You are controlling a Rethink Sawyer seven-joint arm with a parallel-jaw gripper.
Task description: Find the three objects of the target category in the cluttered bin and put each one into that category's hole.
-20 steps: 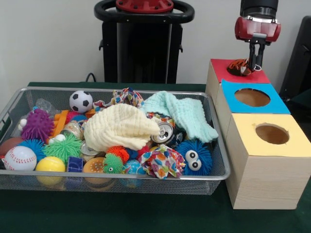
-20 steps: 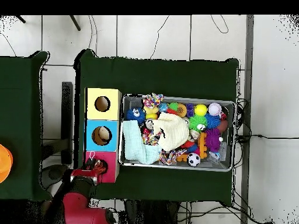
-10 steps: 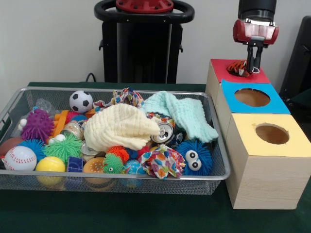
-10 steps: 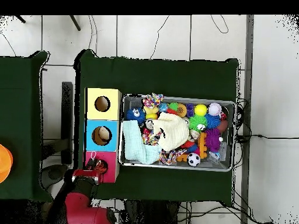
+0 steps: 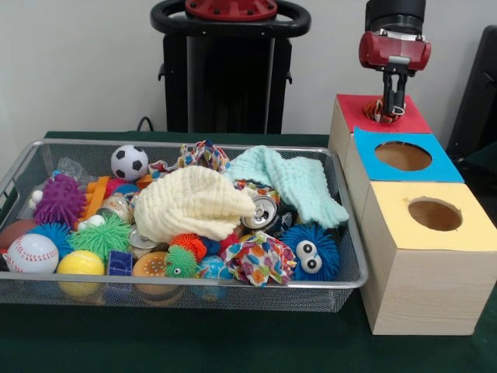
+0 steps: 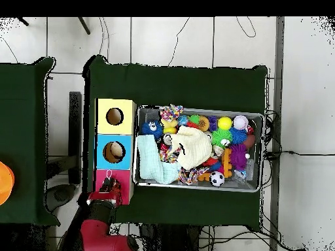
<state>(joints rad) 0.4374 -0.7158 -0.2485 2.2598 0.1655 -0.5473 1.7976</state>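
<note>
Filling most of the table, the bin [image 5: 342, 233] held cloths, balls and cans in a heap. Beside it stood three boxes; the red box [image 5: 411, 120] was farthest back. Above its hole hung the gripper [image 5: 390, 109], fingers nearly together, with an orange, black-striped toy [image 5: 377, 109] at their tips; whether they gripped it I could not tell. Such a toy looked light and soft, best pinched across its body.
</note>
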